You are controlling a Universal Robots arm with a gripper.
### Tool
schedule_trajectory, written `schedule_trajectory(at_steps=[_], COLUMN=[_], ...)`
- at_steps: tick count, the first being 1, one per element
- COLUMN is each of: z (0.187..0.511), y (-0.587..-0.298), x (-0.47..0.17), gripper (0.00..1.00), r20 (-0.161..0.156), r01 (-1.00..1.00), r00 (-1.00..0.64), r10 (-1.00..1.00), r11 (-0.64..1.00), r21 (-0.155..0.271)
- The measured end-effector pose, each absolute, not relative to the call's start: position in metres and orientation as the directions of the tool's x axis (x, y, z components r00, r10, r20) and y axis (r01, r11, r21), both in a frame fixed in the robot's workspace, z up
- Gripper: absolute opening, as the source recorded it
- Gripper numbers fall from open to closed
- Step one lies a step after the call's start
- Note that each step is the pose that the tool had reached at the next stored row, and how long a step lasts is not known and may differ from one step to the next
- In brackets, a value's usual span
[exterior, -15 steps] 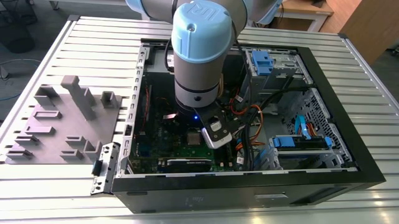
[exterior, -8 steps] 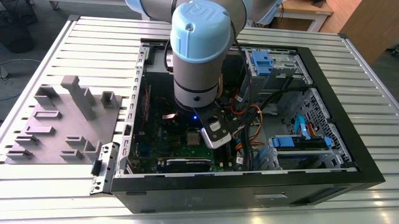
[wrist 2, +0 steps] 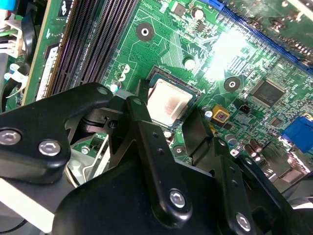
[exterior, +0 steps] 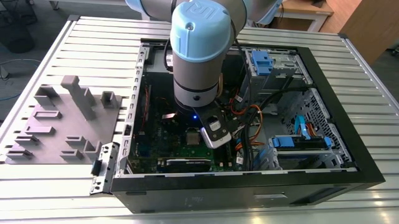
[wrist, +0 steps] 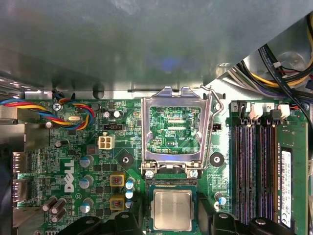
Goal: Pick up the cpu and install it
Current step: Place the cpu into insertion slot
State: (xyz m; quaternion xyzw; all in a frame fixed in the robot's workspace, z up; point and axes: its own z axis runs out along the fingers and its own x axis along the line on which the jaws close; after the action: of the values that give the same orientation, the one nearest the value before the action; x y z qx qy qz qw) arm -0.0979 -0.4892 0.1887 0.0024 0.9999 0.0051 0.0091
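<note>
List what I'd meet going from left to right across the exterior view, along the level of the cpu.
grey plastic blocks → cpu → orange cables → blue drive bracket

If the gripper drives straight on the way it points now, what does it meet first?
Most likely the cpu, lying in its socket directly under the open gripper; depth is hard to judge, so the socket rim might come first.
</note>
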Motion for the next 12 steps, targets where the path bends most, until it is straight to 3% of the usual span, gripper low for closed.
schedule_trajectory(at_steps=[12], z=[0.1889], y=[-0.4892], x=[-0.0978], gripper=[0.55], r20=[-0.018], r01=[0.004], r00=[-1.000], r10=[0.005], r11=[1.000], r21=[0.010])
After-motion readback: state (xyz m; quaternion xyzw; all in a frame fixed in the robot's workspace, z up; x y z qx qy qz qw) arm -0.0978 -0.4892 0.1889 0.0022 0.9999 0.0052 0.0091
